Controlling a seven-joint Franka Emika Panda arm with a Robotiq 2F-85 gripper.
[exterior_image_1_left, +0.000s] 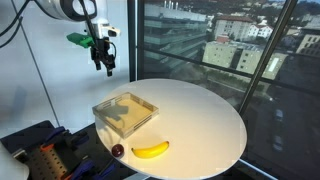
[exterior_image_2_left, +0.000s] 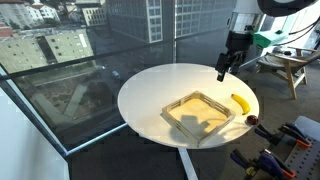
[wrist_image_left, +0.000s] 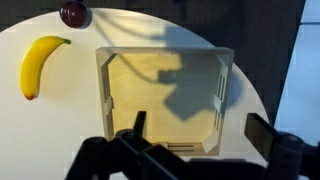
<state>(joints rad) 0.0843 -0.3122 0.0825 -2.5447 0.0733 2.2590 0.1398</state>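
My gripper (exterior_image_1_left: 107, 66) (exterior_image_2_left: 223, 72) hangs high above the round white table (exterior_image_1_left: 215, 120), open and empty. In the wrist view its two fingertips (wrist_image_left: 195, 130) frame the near edge of a shallow square wooden tray (wrist_image_left: 225, 80), which lies straight below. The tray (exterior_image_1_left: 100, 106) (exterior_image_2_left: 172, 112) is empty. A yellow banana (exterior_image_1_left: 150, 149) (exterior_image_2_left: 240, 102) (wrist_image_left: 35, 65) lies on the table beside the tray. A small dark red fruit (exterior_image_1_left: 118, 150) (exterior_image_2_left: 252, 119) (wrist_image_left: 75, 14) sits near the banana's end at the table rim.
Large windows (exterior_image_1_left: 230, 40) (exterior_image_2_left: 90, 50) look out on city buildings behind the table. Tools and clamps (exterior_image_1_left: 45, 160) (exterior_image_2_left: 285, 145) lie on a stand beside the table. A wooden armchair (exterior_image_2_left: 290, 68) stands further back.
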